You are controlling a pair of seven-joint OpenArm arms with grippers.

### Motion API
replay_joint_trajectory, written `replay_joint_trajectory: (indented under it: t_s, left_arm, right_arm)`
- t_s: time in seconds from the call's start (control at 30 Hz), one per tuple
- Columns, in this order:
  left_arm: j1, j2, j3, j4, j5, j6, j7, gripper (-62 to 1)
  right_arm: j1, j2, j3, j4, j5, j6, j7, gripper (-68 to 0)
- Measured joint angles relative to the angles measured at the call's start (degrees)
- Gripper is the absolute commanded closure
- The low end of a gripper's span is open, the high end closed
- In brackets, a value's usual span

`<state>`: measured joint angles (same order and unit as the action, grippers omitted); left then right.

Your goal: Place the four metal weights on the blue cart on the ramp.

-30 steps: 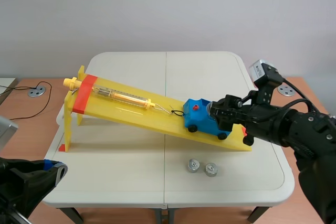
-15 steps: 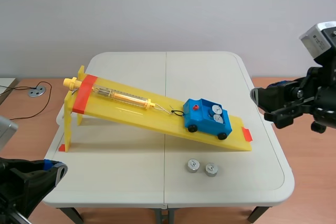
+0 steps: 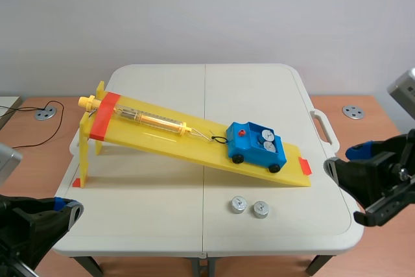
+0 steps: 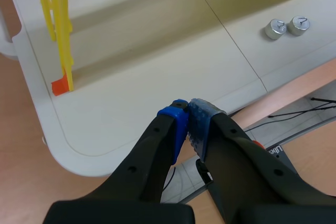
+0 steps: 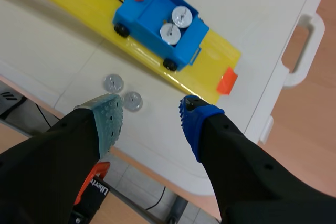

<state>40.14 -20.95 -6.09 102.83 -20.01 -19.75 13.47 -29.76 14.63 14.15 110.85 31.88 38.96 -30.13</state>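
1. Black left end effector [image 4: 188, 124], pressed together, sits off the white worktop [image 4: 131, 93].
2. Blue plastic cart [image 3: 256, 146], two weights aboard, on the yellow ramp [image 3: 149, 131]: a bump could derail it.
3. Two silver metal weights [image 3: 238, 205] lie side by side on the worktop; the spread right end effector [image 5: 149, 116] might knock one.

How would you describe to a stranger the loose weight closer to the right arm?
Find the yellow ramp on the white table. Before its low end lie two silver weights. Yours is the weight nearer the right arm, not its neighbour.
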Motion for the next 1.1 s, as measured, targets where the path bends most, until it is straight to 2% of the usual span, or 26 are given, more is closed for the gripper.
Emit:
replay_joint_trajectory:
  t_s: [0.13,0.27,0.57,1.1]
  left_arm:
    - [0.0,0.0,0.0,0.0,0.0,0.0,0.0,-2.9]
    - [0.0,0.0,0.0,0.0,0.0,0.0,0.0,-2.9]
    - [0.0,0.0,0.0,0.0,0.0,0.0,0.0,-2.9]
    - [0.0,0.0,0.0,0.0,0.0,0.0,0.0,-2.9]
  right_arm:
    - [-1.11,0.0,-0.44,-0.02,-3.43,0.07,0.7,-26.4]
    - [-0.39,0.0,-3.61,-1.44,-8.44,-0.28,4.13,-26.4]
    - [5.03,-0.04,-13.03,-10.38,-18.32,-2.1,9.81,-26.3]
    - [15.37,-7.21,-21.88,-26.91,-24.98,-6.01,14.1,-26.3]
